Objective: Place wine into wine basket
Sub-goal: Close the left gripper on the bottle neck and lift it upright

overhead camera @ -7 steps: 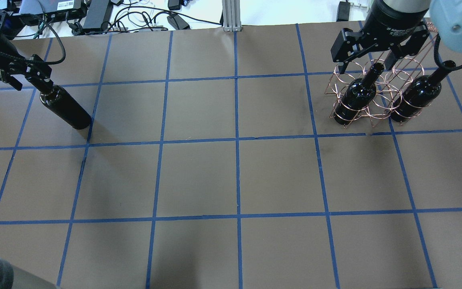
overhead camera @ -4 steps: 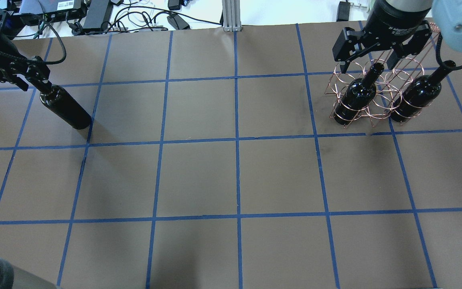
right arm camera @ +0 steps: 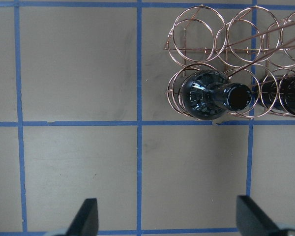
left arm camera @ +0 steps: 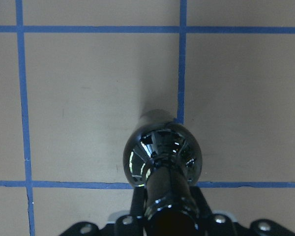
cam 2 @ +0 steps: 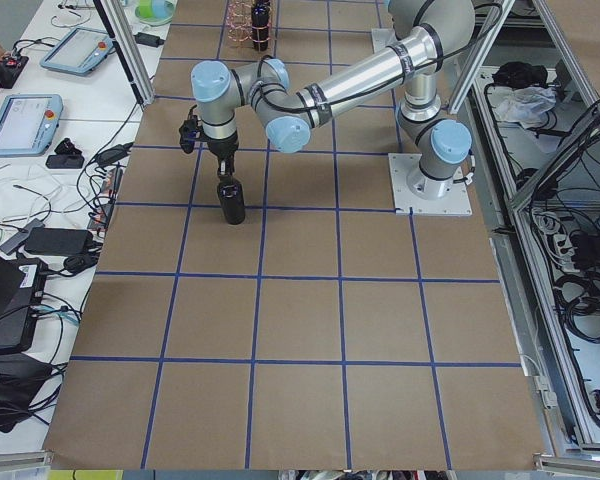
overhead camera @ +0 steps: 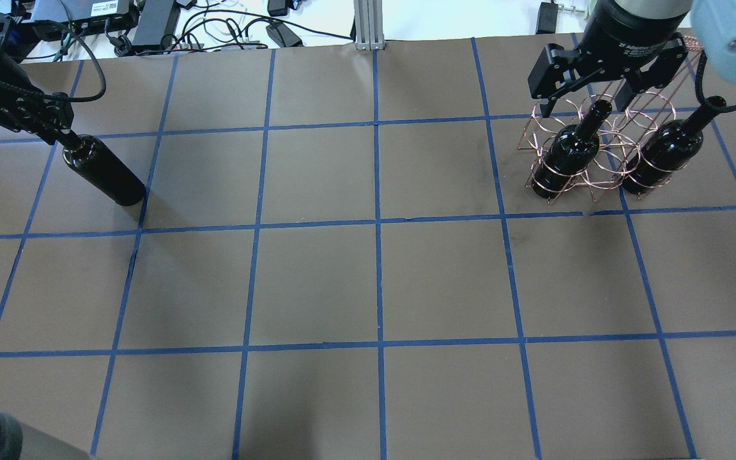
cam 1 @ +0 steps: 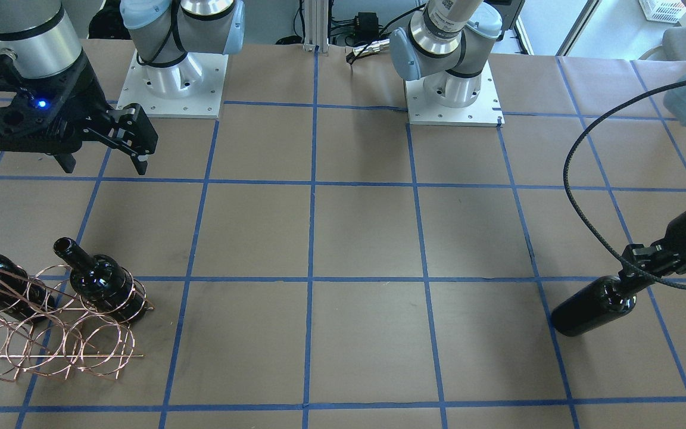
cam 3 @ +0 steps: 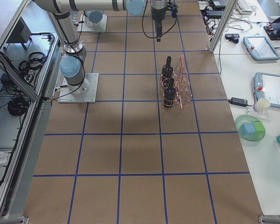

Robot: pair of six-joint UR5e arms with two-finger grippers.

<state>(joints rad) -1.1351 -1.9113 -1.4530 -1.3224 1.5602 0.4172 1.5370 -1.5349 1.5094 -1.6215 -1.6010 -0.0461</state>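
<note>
- Wine basket (overhead camera: 607, 153): copper wire rack, taken as the landmark. It is seen standing on the table (overhead camera: 381, 281) at the robot's right end.
- Two bottles are seated upright in the basket's rings, in the row on the robot's side: one bottle (overhead camera: 566, 156) in the end ring nearest the table's middle, a second bottle (overhead camera: 662, 153) further along the same row. The rings of the far row are seen bare.
- Right gripper (overhead camera: 577, 105): held above the basket, slightly to its robot side. Its fingers are spread wide and nothing is between them. From its wrist camera the basket is seen below and ahead, well clear of both fingertips.
- Wine (overhead camera: 103, 171): a dark, unlabelled bottle, found well apart from the basket, across the table's width at the robot's left end. It is upright.
- Left gripper (overhead camera: 61, 133): closing around the neck of the wine from above; the neck is seen running up between the fingers in the wrist view.
- Whether the wine's base is touching the table or just off it cannot be told.
</note>
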